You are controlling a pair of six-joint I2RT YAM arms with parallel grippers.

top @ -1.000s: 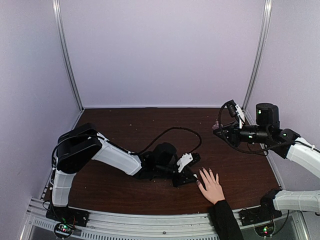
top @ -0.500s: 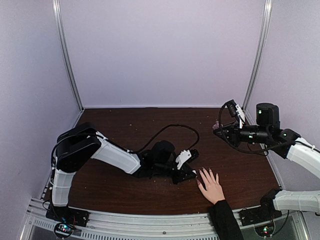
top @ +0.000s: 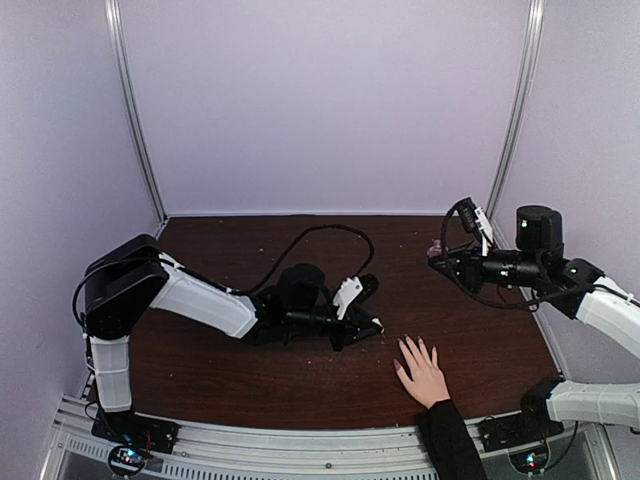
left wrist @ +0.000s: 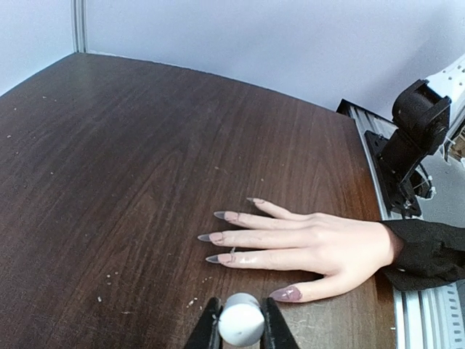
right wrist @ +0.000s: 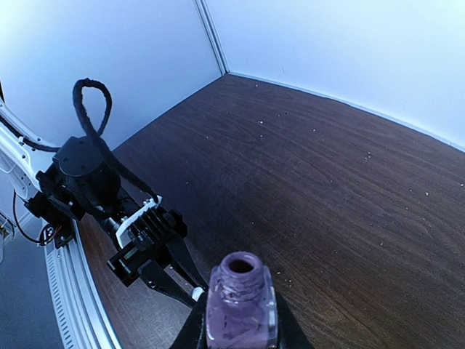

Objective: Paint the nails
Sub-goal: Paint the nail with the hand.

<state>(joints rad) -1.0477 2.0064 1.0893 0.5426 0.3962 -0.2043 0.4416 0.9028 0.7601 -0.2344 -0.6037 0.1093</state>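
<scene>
A light-skinned hand (top: 424, 374) with a black sleeve lies flat near the table's front edge, fingers spread. In the left wrist view its nails (left wrist: 218, 237) are long and pointed, and the thumb nail (left wrist: 285, 294) is glossy mauve. My left gripper (top: 372, 326) hovers low over the table, a short way left of the fingertips. It is shut on a pale round cap (left wrist: 241, 321); whatever hangs below the cap is hidden. My right gripper (top: 437, 256) hovers at the far right, shut on an open purple bottle (right wrist: 240, 309) held upright.
A black cable (top: 320, 238) loops over the brown table (top: 240, 370) behind the left arm. A metal rail (top: 300, 447) runs along the front edge. White walls and two corner posts (top: 135, 110) close in the back and sides.
My left gripper has drawn back to the left with the cap, away from the hand's fingertips it was beside. The hand and the right arm have stayed put.
</scene>
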